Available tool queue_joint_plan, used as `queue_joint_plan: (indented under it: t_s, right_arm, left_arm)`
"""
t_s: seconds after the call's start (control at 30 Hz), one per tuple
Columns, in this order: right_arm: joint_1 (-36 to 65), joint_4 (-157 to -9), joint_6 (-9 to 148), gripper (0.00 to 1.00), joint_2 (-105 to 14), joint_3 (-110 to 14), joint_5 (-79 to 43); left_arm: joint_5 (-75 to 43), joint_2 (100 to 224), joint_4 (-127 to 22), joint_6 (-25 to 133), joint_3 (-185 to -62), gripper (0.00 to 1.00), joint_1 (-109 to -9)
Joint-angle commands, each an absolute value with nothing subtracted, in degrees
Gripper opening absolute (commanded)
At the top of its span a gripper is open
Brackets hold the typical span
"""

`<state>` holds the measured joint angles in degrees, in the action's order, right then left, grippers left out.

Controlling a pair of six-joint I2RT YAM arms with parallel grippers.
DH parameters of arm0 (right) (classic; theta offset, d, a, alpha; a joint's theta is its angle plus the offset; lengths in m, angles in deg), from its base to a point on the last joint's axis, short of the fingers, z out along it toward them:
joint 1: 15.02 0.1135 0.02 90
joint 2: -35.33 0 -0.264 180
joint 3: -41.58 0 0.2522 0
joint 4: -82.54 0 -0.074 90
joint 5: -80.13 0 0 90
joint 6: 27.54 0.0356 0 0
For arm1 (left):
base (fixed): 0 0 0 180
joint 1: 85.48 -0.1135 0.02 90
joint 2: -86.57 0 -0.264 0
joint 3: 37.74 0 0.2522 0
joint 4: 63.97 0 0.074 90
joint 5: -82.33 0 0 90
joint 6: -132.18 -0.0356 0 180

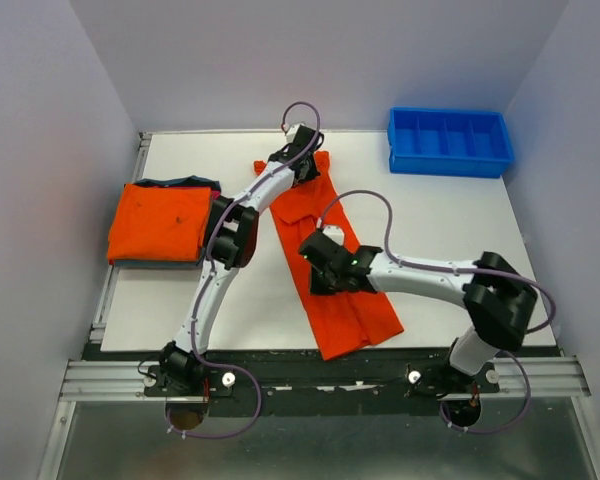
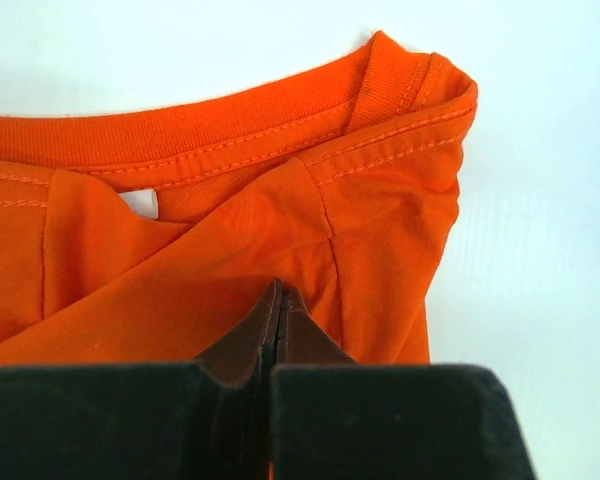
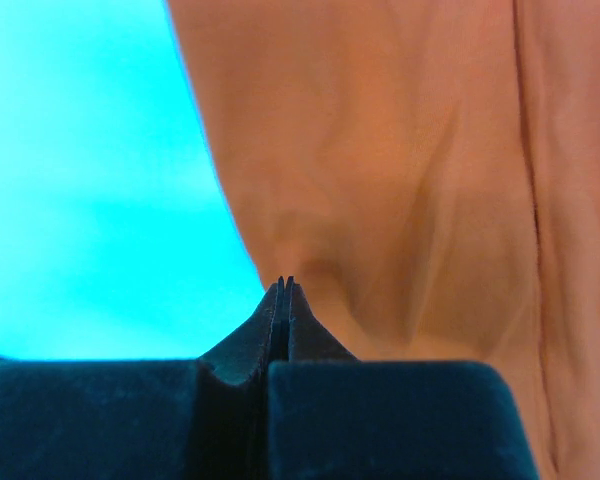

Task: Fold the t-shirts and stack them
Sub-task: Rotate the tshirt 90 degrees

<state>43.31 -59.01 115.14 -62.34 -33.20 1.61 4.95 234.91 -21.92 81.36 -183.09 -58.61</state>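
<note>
L gripper [image 2: 281, 292]: jaws together, tips on the long bright-orange cloth t-shirt [image 1: 355, 310] just below its ribbed collar; can't tell if cloth is caught. R gripper [image 3: 285, 283]: jaws together, pinching shirt's side edge, fabric puckering into tips. L arm stretched diag. from near-left base to far end of shirt. R arm bent at right, forearm reaching left to mid-shirt. Shirt lies folded lengthwise, mid white table [image 1: 460, 230]. Folded orange-over-teal t-shirt stack [image 1: 160, 222] at left; blue plastic divided bin [image 1: 450, 140] far right.
</note>
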Motion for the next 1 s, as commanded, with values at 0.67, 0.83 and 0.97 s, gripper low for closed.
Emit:
queue_joint_plan:
  t_s: [0.67, 0.83, 0.97]
  right_arm:
    - [23.12, -57.76, 110.7, 0.01, -51.5, -11.74, -8.19]
    - [29.53, -58.21, 114.74, 0.01, -53.61, -13.14, -8.73]
    - [30.95, -59.7, 115.72, 0.01, -50.91, -12.88, -9.52]
  left_arm:
    - [-12.24, 248.56, -33.25, 89.28, -197.93, 0.0, -57.44]
    - [-10.58, 246.98, -35.18, 90.26, -195.64, 0.0, -58.67]
    - [-12.06, 247.15, -37.63, 91.04, -195.91, 0.0, -59.46]
